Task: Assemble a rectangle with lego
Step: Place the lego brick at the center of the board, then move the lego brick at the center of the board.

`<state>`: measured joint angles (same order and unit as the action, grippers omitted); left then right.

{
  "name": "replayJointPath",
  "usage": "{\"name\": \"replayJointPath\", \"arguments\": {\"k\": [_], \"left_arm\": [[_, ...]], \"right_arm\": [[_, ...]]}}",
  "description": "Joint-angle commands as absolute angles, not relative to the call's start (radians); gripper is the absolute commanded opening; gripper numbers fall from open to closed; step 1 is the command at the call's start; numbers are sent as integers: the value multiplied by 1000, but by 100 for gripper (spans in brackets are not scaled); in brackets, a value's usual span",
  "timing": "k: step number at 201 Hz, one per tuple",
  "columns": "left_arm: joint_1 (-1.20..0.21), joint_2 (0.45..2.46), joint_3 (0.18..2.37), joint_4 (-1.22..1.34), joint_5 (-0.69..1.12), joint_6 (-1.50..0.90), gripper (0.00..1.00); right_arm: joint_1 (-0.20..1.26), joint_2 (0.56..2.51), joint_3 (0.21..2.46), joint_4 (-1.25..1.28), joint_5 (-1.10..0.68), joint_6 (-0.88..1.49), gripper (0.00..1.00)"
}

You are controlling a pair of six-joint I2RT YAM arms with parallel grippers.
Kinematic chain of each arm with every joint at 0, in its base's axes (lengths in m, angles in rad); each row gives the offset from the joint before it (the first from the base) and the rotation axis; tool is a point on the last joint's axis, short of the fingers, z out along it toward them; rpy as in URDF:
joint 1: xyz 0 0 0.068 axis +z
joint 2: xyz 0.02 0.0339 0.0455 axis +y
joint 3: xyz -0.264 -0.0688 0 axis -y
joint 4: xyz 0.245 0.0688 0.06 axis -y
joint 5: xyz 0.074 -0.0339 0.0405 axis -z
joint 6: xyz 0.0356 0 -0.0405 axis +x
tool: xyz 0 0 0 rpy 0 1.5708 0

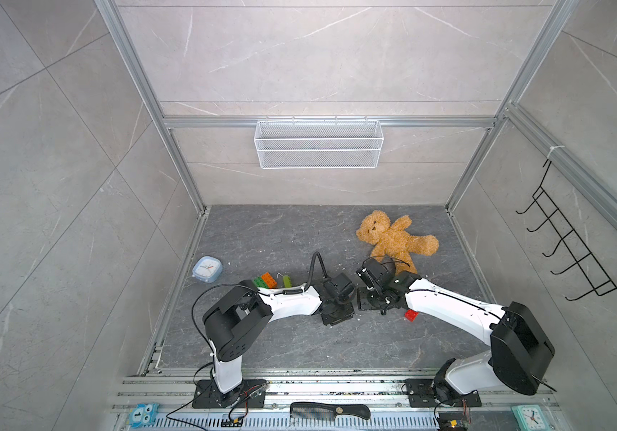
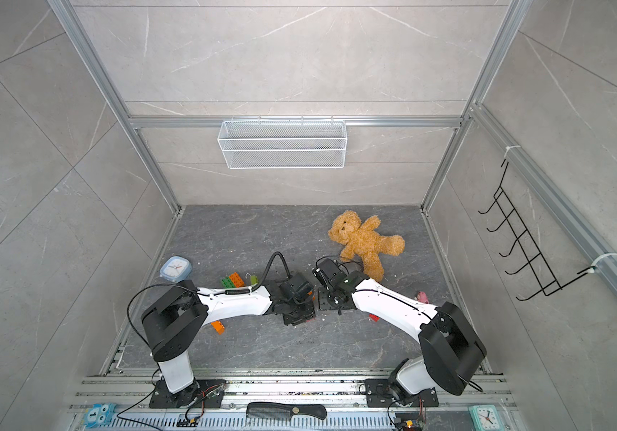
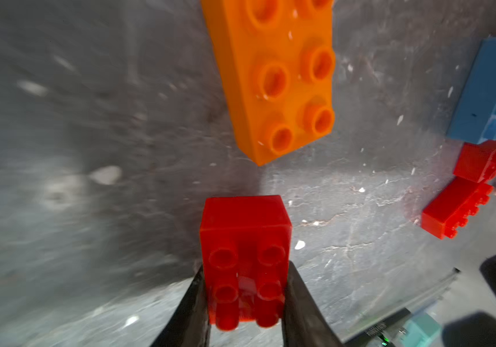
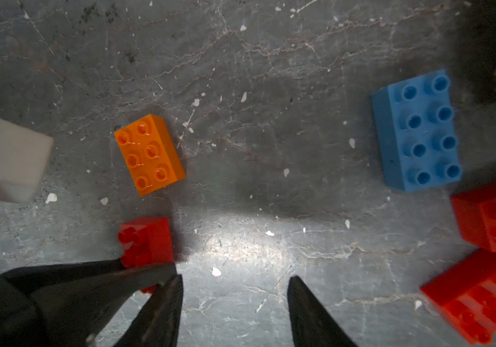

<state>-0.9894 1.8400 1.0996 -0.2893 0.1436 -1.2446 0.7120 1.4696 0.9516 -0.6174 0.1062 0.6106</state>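
The small red brick (image 3: 245,228) is tipped on its side at lower centre of the left wrist view, studs toward the camera. My left hand (image 3: 245,269) closes against both its flanks. The orange brick (image 3: 273,75) sits just above, a gap between them. My right hand (image 4: 235,278) stands open and empty over bare bench (image 4: 240,75). The blue brick (image 4: 417,132) and two red bricks (image 4: 492,216) crowd the right edge there.

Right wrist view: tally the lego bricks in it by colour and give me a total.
Orange brick: 1
Blue brick: 1
Red: 3, namely one small red brick and two larger red bricks lying next to each other
Total: 5
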Motion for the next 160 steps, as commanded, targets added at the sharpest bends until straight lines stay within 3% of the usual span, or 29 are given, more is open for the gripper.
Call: {"name": "replayJointPath", "arguments": {"k": [1,28,70,117,160], "left_arm": [[-989,1839,1094,-279,187,-1287,48],[-984,1703,1094,-364,104,-1171,61],[-885,1384,955,-525,-176,-809,63],[-641,1242,772,-296,-102,-596,63],[-611,1242,634,-2,-36,-594,62]], "right_arm": [[715,1447,926,-600,97,620,58],[749,1438,913,-587,92,637,60],[828,1449,883,-565,84,631,63],[876,1589,948,-576,81,541,66],[878,1694,1016,-565,107,495,60]]}}
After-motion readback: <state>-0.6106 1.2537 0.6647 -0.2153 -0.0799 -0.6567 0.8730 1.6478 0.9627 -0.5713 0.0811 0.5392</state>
